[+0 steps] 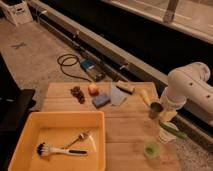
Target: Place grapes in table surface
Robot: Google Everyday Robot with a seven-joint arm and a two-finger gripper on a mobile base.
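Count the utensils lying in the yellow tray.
2. A white-handled brush lies front-left in the yellow tray; a small metal utensil lies just behind it. None looks hidden. The gripper hangs by the table's right edge.

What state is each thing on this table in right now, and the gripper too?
grapes: lying on the table surface, far left corner, not held.
orange cube: resting beside the grapes.
blue block: lying flat.
yellow tray: upright, holding a brush and a utensil.
green cup: upright, mouth up.
gripper: open, at the table's right edge, far from the grapes.
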